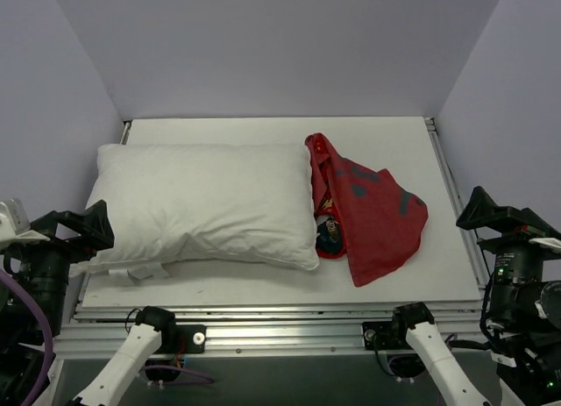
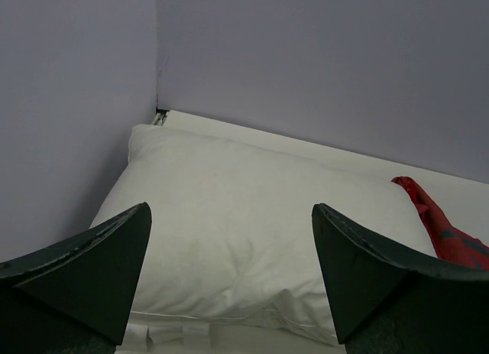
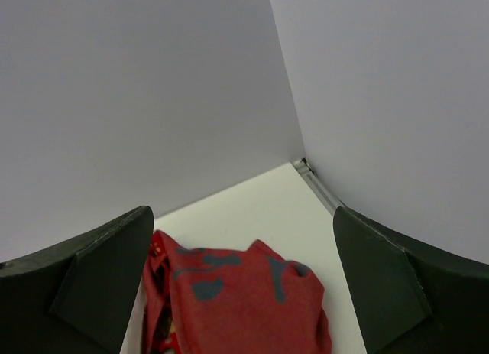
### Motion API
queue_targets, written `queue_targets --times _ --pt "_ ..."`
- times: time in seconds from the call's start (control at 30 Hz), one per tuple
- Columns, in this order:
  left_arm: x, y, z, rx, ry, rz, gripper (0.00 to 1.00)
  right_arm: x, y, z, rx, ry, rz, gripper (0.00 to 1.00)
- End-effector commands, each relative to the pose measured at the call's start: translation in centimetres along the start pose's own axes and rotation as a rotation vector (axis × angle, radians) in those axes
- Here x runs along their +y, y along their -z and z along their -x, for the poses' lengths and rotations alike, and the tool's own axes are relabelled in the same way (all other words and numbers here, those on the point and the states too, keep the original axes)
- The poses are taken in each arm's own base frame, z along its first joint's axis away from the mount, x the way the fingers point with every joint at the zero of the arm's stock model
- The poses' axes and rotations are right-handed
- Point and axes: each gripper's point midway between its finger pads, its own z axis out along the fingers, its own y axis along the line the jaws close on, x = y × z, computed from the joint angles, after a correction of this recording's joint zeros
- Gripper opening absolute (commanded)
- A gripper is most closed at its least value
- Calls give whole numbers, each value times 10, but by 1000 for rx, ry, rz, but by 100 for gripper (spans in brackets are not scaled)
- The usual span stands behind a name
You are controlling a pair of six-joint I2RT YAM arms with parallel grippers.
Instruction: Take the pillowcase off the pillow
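The plain white pillow point(image 1: 202, 204) lies bare on the left half of the white table, with small white tags point(image 1: 140, 272) at its near edge. It fills the left wrist view point(image 2: 252, 232). The red pillowcase point(image 1: 372, 211) with grey-blue markings lies crumpled to the right of the pillow, touching its right end, dark lining showing at its left edge. It shows in the right wrist view point(image 3: 237, 300). My left gripper point(image 2: 229, 274) is open and empty, drawn back off the table's near left corner. My right gripper point(image 3: 241, 281) is open and empty, off the near right edge.
The white table point(image 1: 263, 283) is boxed in by pale lilac walls at the back and both sides. A metal rail point(image 1: 451, 195) runs along its right edge and another along the front. Both arm bases stand at the near edge.
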Motion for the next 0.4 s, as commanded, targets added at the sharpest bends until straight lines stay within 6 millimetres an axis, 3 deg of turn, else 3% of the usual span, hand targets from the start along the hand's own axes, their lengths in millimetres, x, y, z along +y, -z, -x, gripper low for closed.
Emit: queue_targets --times 0.0,0.37 --pt "10 3 -3 -4 -22 39 94 -12 6 -10 7 32 -31 99" --pt "10 -4 -22 31 -1 53 94 -10 -1 -27 47 43 -28 99"
